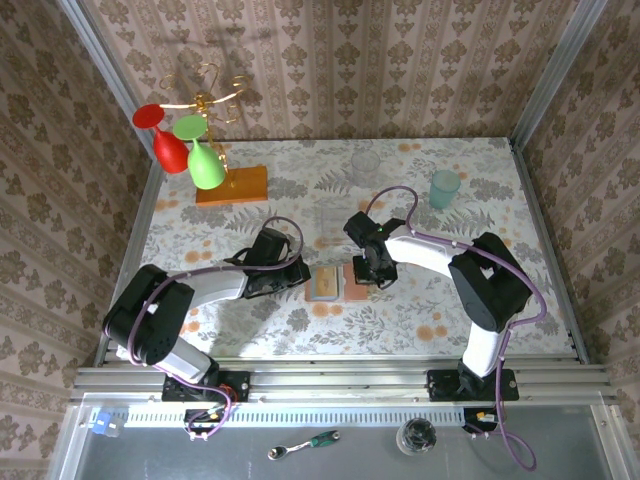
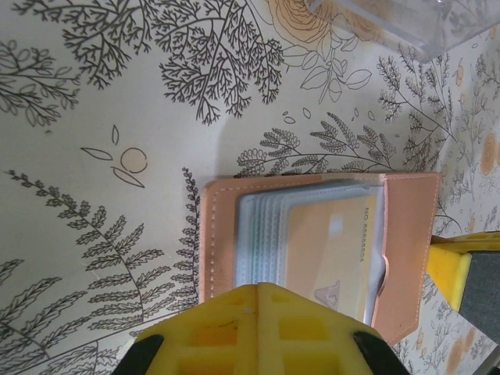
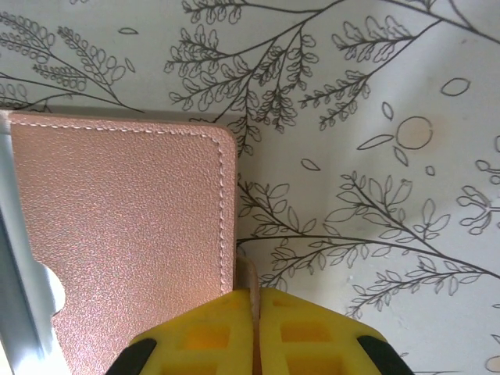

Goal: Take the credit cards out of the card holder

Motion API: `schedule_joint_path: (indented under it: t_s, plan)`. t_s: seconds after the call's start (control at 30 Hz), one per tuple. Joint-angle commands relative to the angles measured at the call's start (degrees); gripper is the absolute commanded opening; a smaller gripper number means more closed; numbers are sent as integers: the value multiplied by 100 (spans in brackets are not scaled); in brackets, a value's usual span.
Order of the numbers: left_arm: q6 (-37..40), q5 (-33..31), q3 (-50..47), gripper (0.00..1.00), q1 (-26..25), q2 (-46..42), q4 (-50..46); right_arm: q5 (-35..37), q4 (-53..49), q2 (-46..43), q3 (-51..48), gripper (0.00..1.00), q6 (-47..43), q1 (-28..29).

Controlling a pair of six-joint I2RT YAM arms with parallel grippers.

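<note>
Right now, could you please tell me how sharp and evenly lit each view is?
Top external view: evenly lit, with a bright strip across the table nearest the arms. Left wrist view: card holder sharp, left hand soft. Right wrist view: leather grain crisp, right hand blurred.

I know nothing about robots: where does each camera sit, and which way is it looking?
Top external: fixed above and behind, looking down on the floral table; both arms show whole.
Left wrist: on the left arm, looking down past the yellow fingers of the left gripper at the open pink leather card holder.
Right wrist: on the right arm, looking down past the right gripper, which pinches that holder's flap.
Shared: all three show the card holder.
</note>
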Motion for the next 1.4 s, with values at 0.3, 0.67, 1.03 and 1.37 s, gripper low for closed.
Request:
schedule_joint_path:
  t_s: [0.3,0.67,1.03,1.37]
  plan:
    - [47,9,-64,0,61,50,-262,-144,125,84,-151,7,252,58]
    - [28,-97,-133,0,-4,-90,-515,-152,130,92,-185,7,236,58]
    - [-19,-151,-200,0,-34,101,-615,111,-47,18,-180,9,99,40]
    - [-93,-224,-346,0,-25,181,-723,364,-214,-203,-272,9,-104,-210]
